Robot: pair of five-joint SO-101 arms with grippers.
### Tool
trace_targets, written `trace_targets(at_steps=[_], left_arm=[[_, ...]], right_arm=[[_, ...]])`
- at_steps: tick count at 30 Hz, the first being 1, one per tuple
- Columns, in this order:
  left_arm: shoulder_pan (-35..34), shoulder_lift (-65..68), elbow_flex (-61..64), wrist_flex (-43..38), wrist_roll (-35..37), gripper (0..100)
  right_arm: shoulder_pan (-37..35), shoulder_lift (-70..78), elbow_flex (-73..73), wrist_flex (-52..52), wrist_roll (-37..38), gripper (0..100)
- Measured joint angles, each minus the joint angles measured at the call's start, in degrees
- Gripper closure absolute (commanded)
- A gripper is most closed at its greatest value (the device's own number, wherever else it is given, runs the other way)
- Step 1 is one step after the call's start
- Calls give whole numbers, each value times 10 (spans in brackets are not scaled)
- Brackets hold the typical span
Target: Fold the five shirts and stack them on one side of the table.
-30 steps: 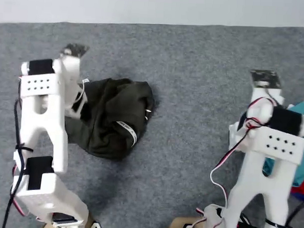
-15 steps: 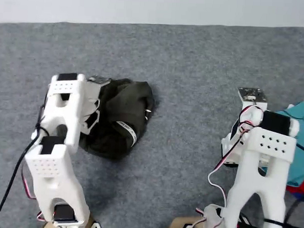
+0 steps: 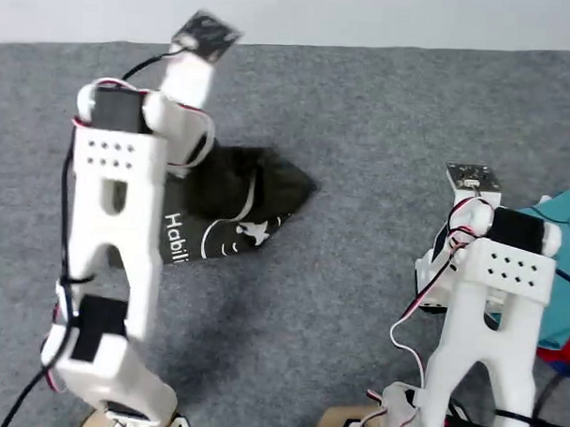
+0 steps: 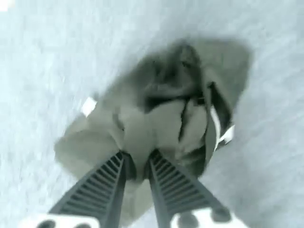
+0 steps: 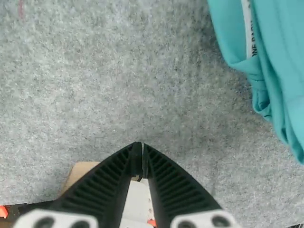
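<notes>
My left fingers [image 4: 126, 166] pinch dark shirt [image 3: 243, 198], now hoisted high. Shirt, left of centre on counter [image 3: 382, 114], has pulled open, print showing. Spreading begun, I judge; folding not yet. My right fingers [image 5: 142, 152] closed, empty, near teal shirt [image 5: 270, 57].

Grey felt-like table cover [image 3: 391, 114], nubbly and evenly coloured, running from near edge to far edge across the whole width. Same grey nap seen close up [image 5: 118, 85] in right wrist view. Plain white wall [image 3: 367, 15] just beyond far edge. Tan cardboard-coloured flat piece [image 3: 337, 422] at near edge, right of centre, lying on the grey cover; cut off at the edge of the high view
</notes>
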State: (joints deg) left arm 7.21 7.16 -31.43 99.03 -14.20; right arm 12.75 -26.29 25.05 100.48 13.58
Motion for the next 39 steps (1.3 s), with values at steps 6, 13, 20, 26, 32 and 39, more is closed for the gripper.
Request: trace_targets(at_steps=[6,13,20,26,32,39], left_arm=[[123,-13,-32,2,47,998],[224,13,-33,3,58,950],[184,4,-34,3,59,771],[74,-49,-25,3,17,770],[-51,-60,33,3,-1,772],[-178,-24,93,3,-4,772]], right_arm=[[0,0,0,0,0,987],[0,0,0,0,0,983],[0,0,0,0,0,976],[-4,0,0,0,0,884],[-25,0,-1,-3,0,873],[-165,0,-42,-7,0,872]])
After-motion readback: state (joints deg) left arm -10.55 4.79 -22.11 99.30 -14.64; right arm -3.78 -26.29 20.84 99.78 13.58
